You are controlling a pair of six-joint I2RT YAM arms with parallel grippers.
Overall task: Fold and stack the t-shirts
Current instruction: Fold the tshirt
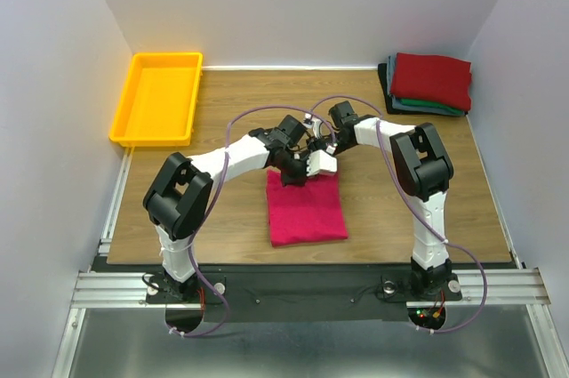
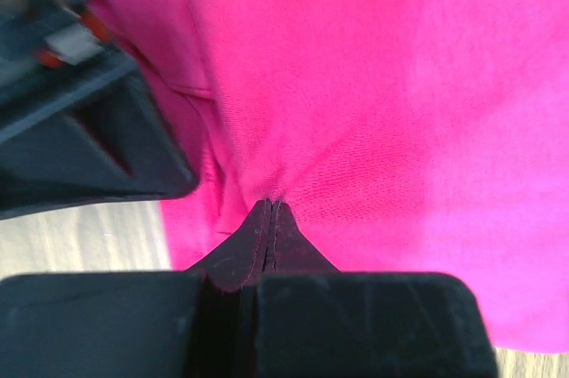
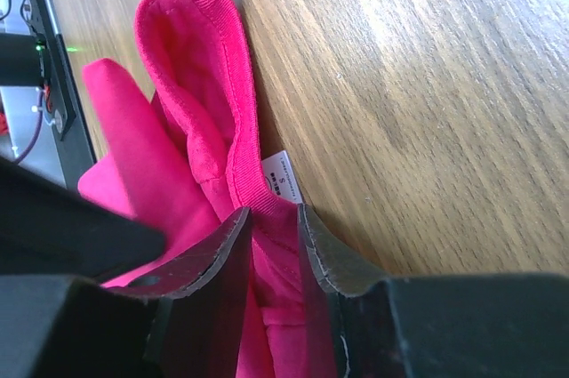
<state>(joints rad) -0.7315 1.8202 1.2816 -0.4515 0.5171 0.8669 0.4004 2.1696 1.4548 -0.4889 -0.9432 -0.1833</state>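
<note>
Top external view: the crimson t-shirt (image 1: pixel 307 209) lies at the centre of the surface (image 1: pixel 391 209). At its 12 o'clock edge the left gripper (image 1: pixel 293 175) is pressed together on cloth, and the right gripper (image 1: pixel 322 163) pinches the collar (image 3: pixel 236 129). Better to lift both evenly toward 6 o'clock.
</note>
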